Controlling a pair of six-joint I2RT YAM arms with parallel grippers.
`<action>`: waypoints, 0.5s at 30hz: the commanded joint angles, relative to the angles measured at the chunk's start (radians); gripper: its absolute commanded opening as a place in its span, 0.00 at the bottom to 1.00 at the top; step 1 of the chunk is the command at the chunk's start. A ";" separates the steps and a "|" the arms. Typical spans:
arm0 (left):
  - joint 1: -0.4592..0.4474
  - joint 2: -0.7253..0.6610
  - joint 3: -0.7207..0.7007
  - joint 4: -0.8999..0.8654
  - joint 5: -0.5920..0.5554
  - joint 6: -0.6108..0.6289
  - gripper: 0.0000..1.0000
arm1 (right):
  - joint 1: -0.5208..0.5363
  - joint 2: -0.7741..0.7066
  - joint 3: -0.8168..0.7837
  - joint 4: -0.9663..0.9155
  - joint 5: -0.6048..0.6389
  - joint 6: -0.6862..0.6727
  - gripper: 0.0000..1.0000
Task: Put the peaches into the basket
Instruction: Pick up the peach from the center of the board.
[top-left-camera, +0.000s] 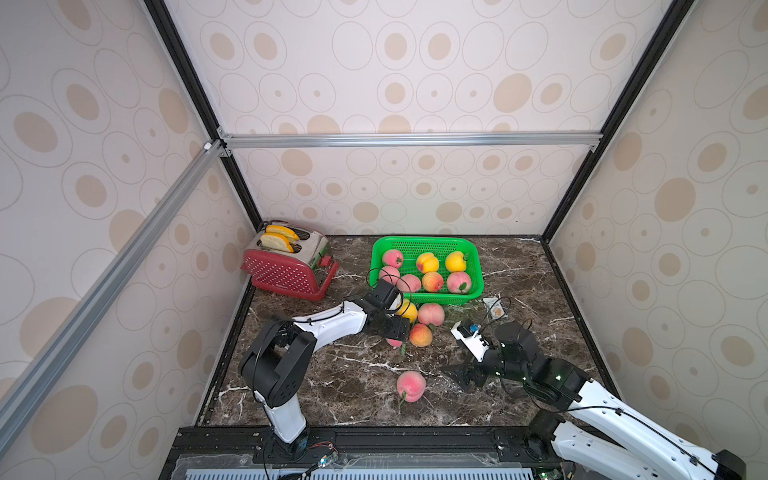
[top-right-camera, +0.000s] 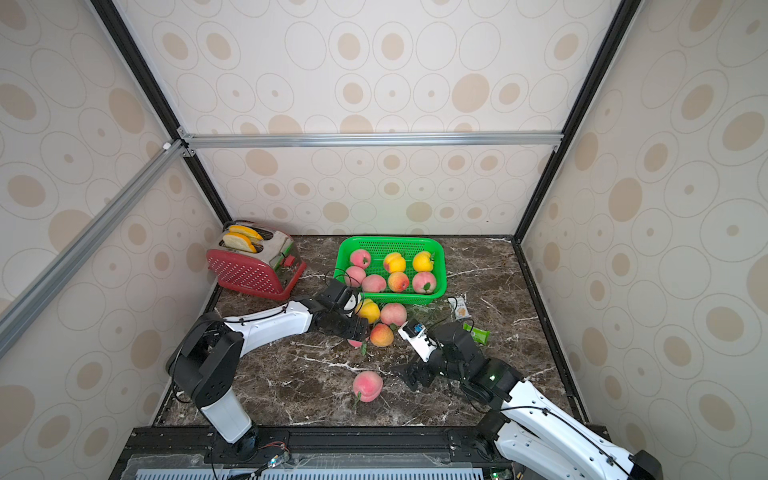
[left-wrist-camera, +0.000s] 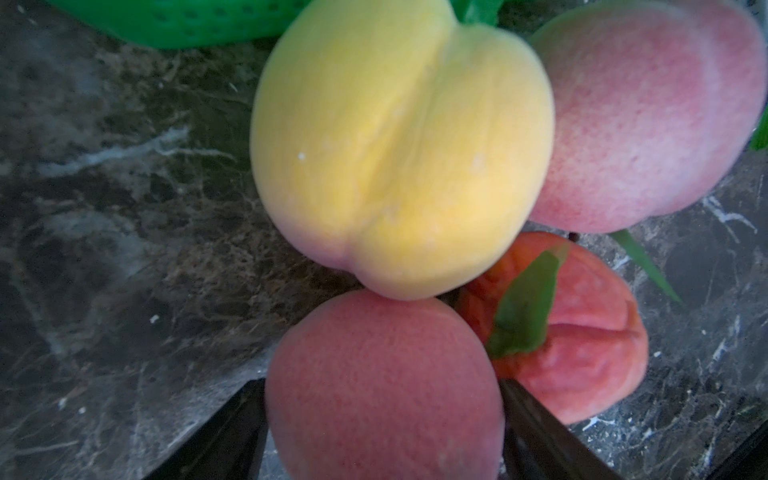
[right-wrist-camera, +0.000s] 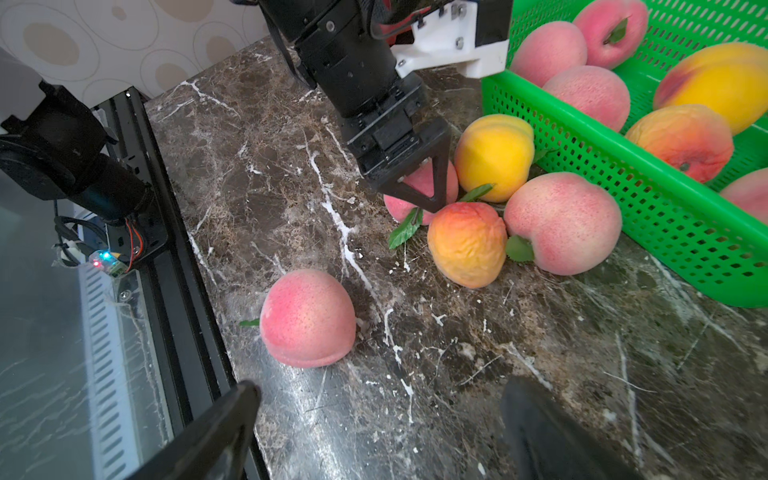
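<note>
On the table (top-left-camera: 540, 299) the green basket (top-left-camera: 424, 245) holds seven peaches (top-left-camera: 432, 281); five lie outside it. The left tool (left-wrist-camera: 382, 381) straddles a pink peach (right-wrist-camera: 395, 205), whether pinching I cannot tell; the right tool (right-wrist-camera: 380, 384) gapes, empty. The fruit looks light, fuzzy, roll-prone: take it across the middle. Print on the small packet (top-left-camera: 494, 308) is unreadable.

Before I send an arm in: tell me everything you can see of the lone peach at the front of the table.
The lone peach is round, fuzzy-looking and pink, paler on one side, with a shallow crease and a small green leaf poking out at its base. It looks whole and rests on the dark marble table, well apart from the green basket and the other fruit. Nothing touches it. The open right hand hovers beside it.
</note>
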 joint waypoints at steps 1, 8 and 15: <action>-0.009 0.021 -0.004 0.003 0.006 -0.011 0.86 | 0.005 -0.026 0.021 -0.013 0.083 0.006 0.96; -0.008 0.031 -0.004 -0.001 0.004 -0.009 0.86 | 0.003 -0.050 0.028 -0.020 0.106 0.017 0.97; -0.008 0.008 -0.010 -0.017 0.000 -0.006 0.79 | 0.004 -0.064 0.027 -0.007 0.116 0.020 0.97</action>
